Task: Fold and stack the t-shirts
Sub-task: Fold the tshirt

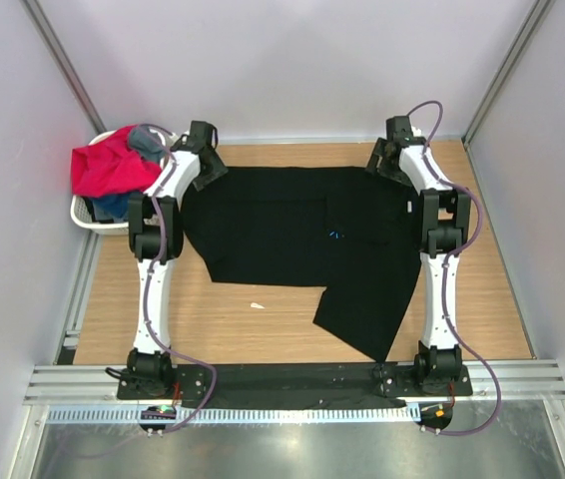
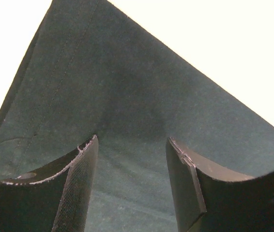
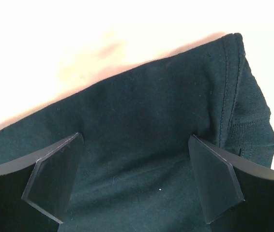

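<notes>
From above, the black tee [image 1: 282,225] lies spread across the far half of the table [image 1: 253,329], with one flap reaching toward the near right corner. A tiny light-blue print [image 1: 334,236] shows near its middle. The left gripper [image 1: 206,150] sits at the tee's far left corner and the right gripper [image 1: 384,158] at its far right corner, but this view cannot show how their jaws stand. At the far left corner of the table a white basket [image 1: 88,218] holds a red tee [image 1: 108,168], a grey tee [image 1: 146,140] and a blue tee [image 1: 113,205]. A small white scrap [image 1: 257,305] lies on bare wood just near of the black tee.

The left wrist view shows the left gripper [image 2: 131,183] with its fingers [image 2: 81,188] spread apart, and a pointed corner of black tee [image 2: 127,96] beyond them with a stitched seam along its left edge.

The right wrist view shows the right gripper [image 3: 134,179] likewise spread wide over the black tee [image 3: 142,125], with a ribbed band [image 3: 251,130] at the cloth's right edge.
</notes>
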Tool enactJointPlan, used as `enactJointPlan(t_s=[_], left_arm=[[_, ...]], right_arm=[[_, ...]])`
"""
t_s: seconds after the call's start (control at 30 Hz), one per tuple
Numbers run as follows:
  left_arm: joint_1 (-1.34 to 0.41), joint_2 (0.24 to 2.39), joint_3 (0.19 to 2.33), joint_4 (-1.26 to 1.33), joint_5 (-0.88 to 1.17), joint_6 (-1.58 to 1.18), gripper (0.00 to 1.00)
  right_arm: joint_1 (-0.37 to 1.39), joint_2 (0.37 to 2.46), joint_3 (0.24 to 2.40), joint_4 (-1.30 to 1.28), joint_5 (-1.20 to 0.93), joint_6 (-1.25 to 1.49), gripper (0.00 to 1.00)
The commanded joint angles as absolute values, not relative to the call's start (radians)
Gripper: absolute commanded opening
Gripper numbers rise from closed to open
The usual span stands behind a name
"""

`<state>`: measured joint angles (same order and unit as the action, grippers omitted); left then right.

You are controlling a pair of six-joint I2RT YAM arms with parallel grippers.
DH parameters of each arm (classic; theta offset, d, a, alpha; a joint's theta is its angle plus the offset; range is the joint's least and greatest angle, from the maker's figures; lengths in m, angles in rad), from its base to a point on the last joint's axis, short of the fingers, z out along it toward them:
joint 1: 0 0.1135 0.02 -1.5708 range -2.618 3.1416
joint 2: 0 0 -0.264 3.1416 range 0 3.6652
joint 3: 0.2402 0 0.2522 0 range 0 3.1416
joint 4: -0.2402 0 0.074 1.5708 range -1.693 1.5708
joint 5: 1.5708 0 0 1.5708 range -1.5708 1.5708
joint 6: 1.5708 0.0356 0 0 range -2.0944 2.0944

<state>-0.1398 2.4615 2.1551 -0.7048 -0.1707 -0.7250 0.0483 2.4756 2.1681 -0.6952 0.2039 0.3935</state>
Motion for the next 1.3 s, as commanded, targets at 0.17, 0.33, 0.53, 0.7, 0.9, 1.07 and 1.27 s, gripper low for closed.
enactJointPlan(t_s=[0.17,0.33,0.53,0.7,0.9,1.07,1.27], left_arm=[[-0.126,2.488,2.290,-0.712,-0.086,-0.701,0.60],[-0.126,2.278,2.226,-0.719,-0.058,-0.678,0.61],[-0.129,1.918,1.976,-0.787,-0.092,-0.640,0.63],[-0.194,1.743,1.692,-0.854,-0.155,-0.565,0.63],[-0.357,1.822,1.686,-0.994,-0.345,-0.387,0.59],[-0.420,1.853,1.651,-0.988,-0.374,-0.353,0.54],[-0.478,1.896,1.589,-0.989,-0.371,-0.316,0.49]], right_arm=[[0.020,2.505,2.292,-0.704,0.061,0.391,0.97],[0.023,2.268,2.261,-0.704,0.029,0.382,1.00],[0.046,1.930,1.996,-0.704,0.057,0.391,1.00],[0.102,1.711,1.590,-0.700,0.077,0.515,1.00],[0.244,1.504,1.217,-0.653,0.153,0.630,1.00],[0.262,1.379,1.085,-0.650,0.172,0.707,1.00],[0.261,1.263,0.977,-0.678,0.218,0.727,0.99]])
